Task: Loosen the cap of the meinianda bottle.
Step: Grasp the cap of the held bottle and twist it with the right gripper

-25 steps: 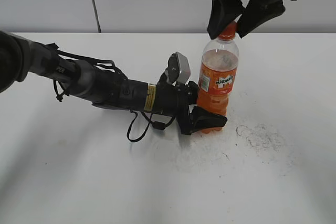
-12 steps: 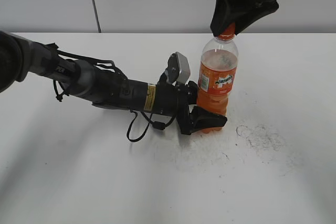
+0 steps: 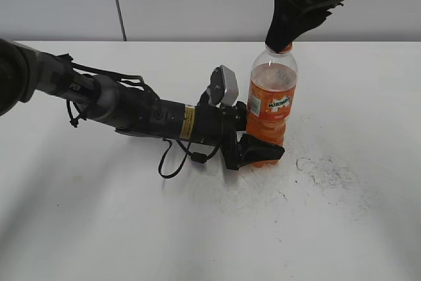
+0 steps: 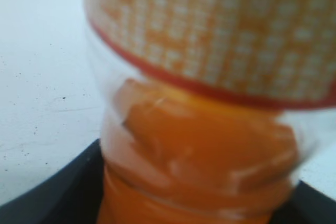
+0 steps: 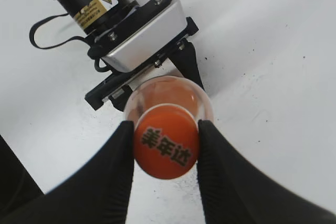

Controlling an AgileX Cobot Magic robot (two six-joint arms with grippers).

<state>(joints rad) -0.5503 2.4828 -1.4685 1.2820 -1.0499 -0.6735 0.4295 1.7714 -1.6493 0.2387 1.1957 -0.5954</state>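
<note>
The meinianda bottle (image 3: pixel 272 106) stands upright on the white table, full of orange drink, with an orange label band. My left gripper (image 3: pixel 258 151) lies low on the table and is shut on the bottle's lower body; the left wrist view shows the bottle (image 4: pixel 210 129) blurred, filling the frame between the black fingers (image 4: pixel 47 203). My right gripper (image 3: pixel 281 43) comes down from above and is shut on the orange cap (image 5: pixel 166 149), whose top has dark print. Its two black fingers (image 5: pixel 113 177) press both sides of the cap. In the exterior view the cap is mostly hidden by the gripper.
The left arm (image 3: pixel 118 106) stretches across the table from the left, with a loose black cable loop (image 3: pixel 172 159). Dark scuff marks (image 3: pixel 325 169) lie on the table right of the bottle. A grey wall stands behind.
My right gripper has closed further on the cap and turned about the bottle's axis. The left arm and the bottle have stayed in place.
</note>
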